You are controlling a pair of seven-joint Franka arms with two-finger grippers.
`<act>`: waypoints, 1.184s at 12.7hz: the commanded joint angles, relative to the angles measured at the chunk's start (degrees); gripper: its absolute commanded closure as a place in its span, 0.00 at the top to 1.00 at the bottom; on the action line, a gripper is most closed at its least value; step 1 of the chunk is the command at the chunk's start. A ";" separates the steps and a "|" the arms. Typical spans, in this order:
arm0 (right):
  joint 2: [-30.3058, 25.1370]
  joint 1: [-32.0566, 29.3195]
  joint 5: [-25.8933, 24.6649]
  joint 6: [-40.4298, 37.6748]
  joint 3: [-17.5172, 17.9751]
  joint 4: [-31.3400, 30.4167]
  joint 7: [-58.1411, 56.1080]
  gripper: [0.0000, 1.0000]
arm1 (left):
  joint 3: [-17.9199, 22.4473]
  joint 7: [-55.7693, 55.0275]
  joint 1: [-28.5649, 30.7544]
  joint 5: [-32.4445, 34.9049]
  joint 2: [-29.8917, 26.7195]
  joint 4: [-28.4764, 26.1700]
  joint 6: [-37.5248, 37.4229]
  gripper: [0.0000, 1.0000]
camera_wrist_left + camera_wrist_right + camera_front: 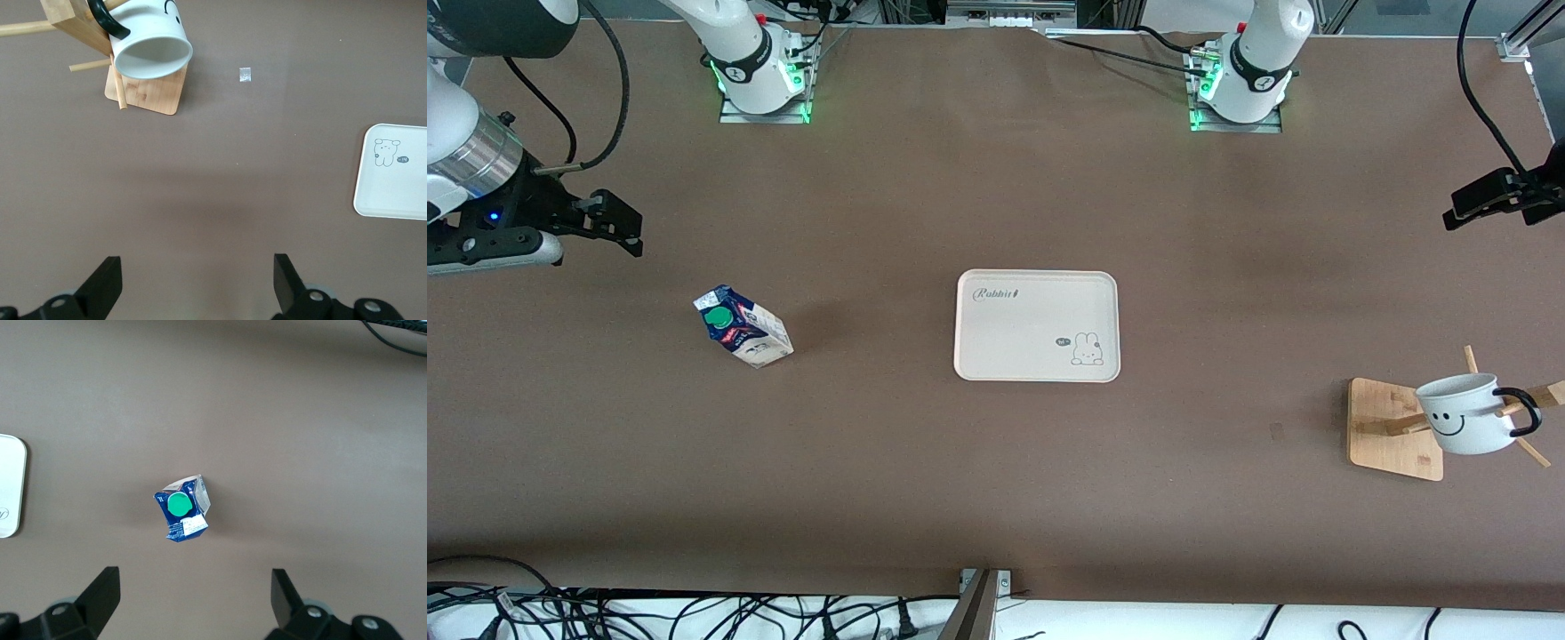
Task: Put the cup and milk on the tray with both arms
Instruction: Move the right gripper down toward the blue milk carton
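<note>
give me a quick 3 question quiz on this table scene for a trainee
1. True or false: the cup stands on the tray.
2. What does the cup hang on: A the bamboo rack, B the milk, C the table?
3. Fill in: both the left gripper and the right gripper are ____.

Key: 1 false. 2 A. 3 open.
</note>
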 commanded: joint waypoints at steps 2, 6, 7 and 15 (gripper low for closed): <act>0.40 -0.21 1.35 -0.41 0.18 2.23 -0.26 1.00 | -0.21 -0.33 0.11 -0.34 0.58 1.78 -1.19 1.00; 0.66 -0.65 5.57 -0.32 0.01 2.32 -0.26 1.00 | -0.30 -0.33 -0.15 -0.69 0.58 1.78 -1.19 1.00; 0.75 -0.30 5.57 -0.76 0.09 2.06 -0.43 1.00 | -0.56 -0.51 -0.59 -0.69 0.58 1.79 -1.19 1.00; 11.19 0.93 4.70 -2.36 0.53 1.44 -4.37 1.00 | -2.94 -0.34 -0.42 -0.78 0.58 1.79 -0.40 1.00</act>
